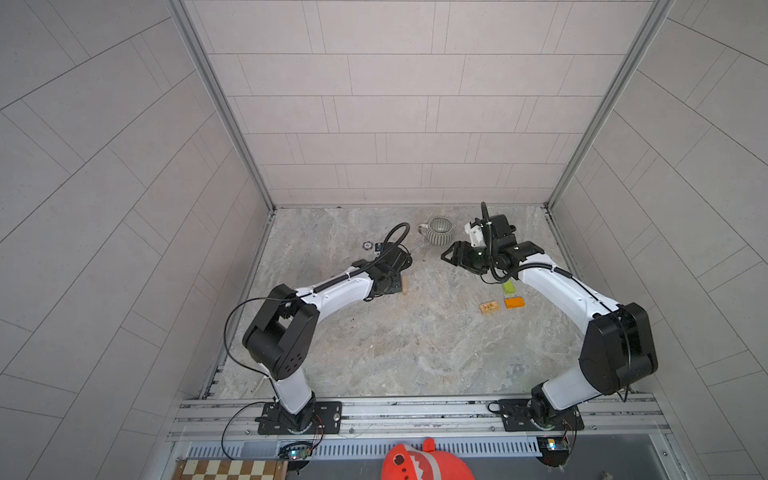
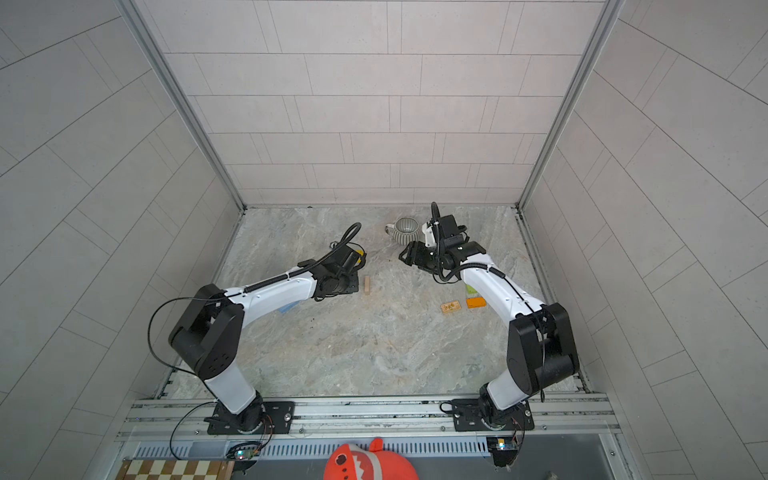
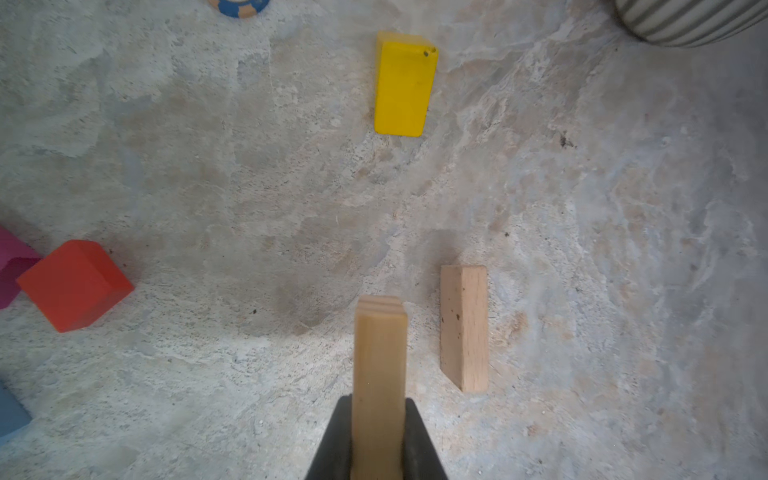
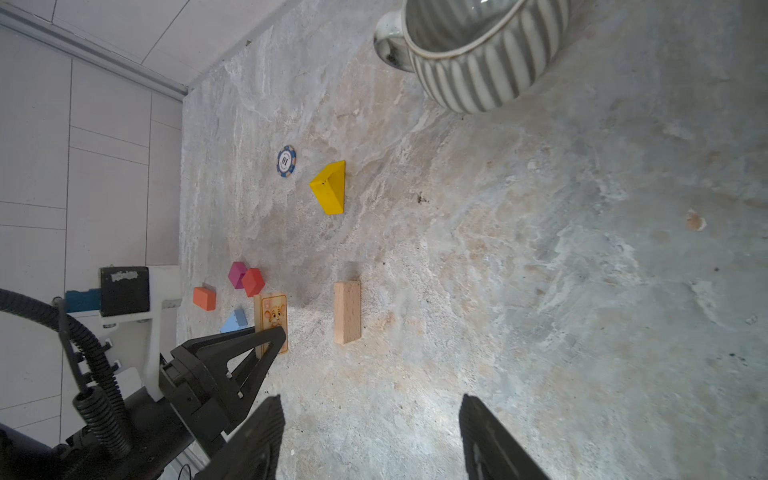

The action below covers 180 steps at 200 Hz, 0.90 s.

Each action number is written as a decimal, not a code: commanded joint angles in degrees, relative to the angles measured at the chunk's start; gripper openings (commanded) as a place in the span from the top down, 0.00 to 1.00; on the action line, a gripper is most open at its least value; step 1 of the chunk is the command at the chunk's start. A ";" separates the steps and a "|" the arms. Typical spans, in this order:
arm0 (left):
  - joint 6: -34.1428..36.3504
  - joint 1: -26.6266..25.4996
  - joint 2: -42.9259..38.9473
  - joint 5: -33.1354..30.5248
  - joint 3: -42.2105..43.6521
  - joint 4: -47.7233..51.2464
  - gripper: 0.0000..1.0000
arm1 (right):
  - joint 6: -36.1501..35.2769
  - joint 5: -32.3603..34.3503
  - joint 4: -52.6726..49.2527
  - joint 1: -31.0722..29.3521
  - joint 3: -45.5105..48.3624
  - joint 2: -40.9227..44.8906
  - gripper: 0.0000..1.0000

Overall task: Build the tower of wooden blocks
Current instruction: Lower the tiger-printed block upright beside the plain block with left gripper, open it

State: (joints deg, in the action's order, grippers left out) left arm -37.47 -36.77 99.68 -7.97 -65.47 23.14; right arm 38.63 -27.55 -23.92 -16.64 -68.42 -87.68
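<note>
Clamping a printed tan block (image 4: pixel 274 313) on edge, the left end effector (image 3: pixel 378 419) could topple it on release against the plain tan block (image 3: pixel 464 328) just beside its tips (the right end effector (image 4: pixel 370 432) hangs part-open, empty).

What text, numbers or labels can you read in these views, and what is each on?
"10": on the round blue-and-white chip.
Pale marks on the black box behind the left gripper: too blurred to read.
Print on the flat tan block, seen in both top views: too small to read.
Printed block in that gripper: a cartoon animal, no legible words.
</note>
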 commanded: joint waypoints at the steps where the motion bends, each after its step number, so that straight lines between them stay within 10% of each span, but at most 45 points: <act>1: 0.59 -0.82 2.18 -1.49 -1.05 -0.68 1.00 | -1.22 0.68 -1.21 0.38 0.21 1.46 0.32; 180: 2.43 -1.45 10.04 -3.21 -5.98 0.82 1.00 | -1.43 -0.13 -1.13 0.65 0.70 0.66 0.32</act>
State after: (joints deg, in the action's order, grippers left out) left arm -35.92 -38.02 108.16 -9.52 -69.60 21.67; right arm 37.65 -27.73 -24.27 -16.16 -67.90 -87.68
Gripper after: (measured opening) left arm 0.175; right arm 0.679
